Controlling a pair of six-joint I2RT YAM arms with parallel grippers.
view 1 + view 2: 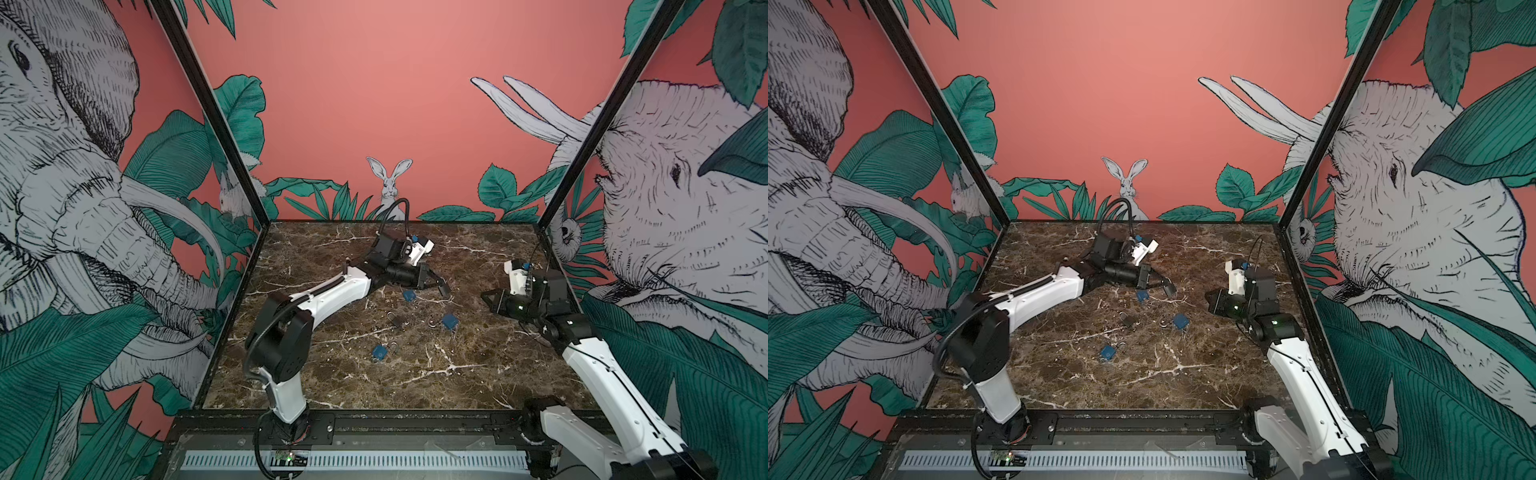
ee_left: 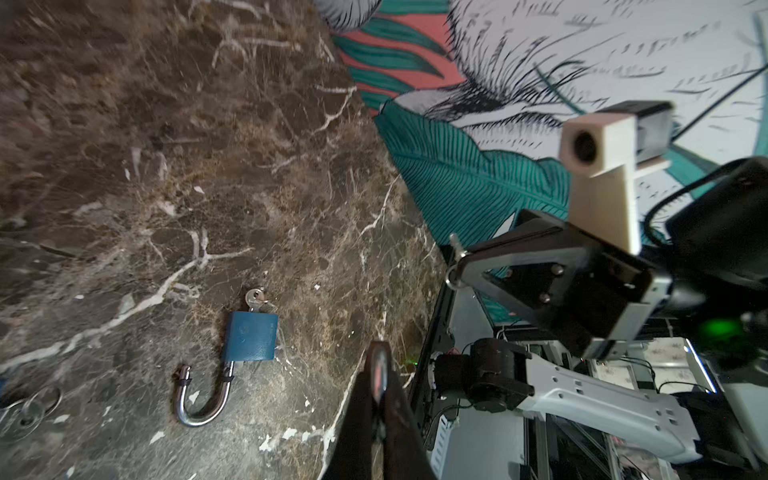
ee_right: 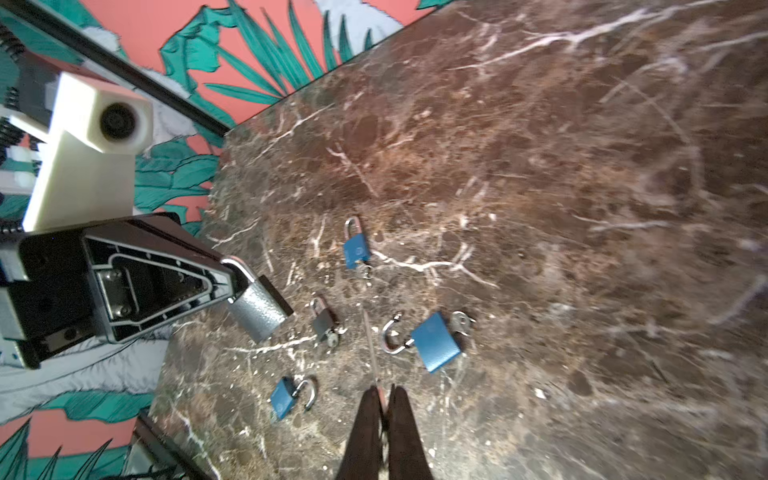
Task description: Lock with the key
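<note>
My left gripper point(image 1: 439, 286) hangs over the table's middle, shut on the shackle of a silver-grey padlock point(image 3: 257, 311), whose body points down. Both top views show this padlock point(image 1: 1169, 289) as a small dark block at the fingertips. In the left wrist view the left gripper point(image 2: 379, 374) has its jaws together on a thin shiny edge. My right gripper point(image 1: 487, 296) is to the right of the padlock and apart from it, pointing toward it. It is shut on a small metal key point(image 3: 371, 349), seen edge-on here. The key point(image 2: 454, 266) also pokes from the right gripper's tip in the left wrist view.
On the marble table point(image 1: 478, 386) lie three blue padlocks point(image 1: 409, 295) point(image 1: 449, 321) point(image 1: 379, 353) and a small dark one point(image 1: 398, 321). The nearest blue padlock point(image 2: 250, 336) has its shackle open and a key in it. Patterned walls point(image 1: 232, 266) close in the sides and back.
</note>
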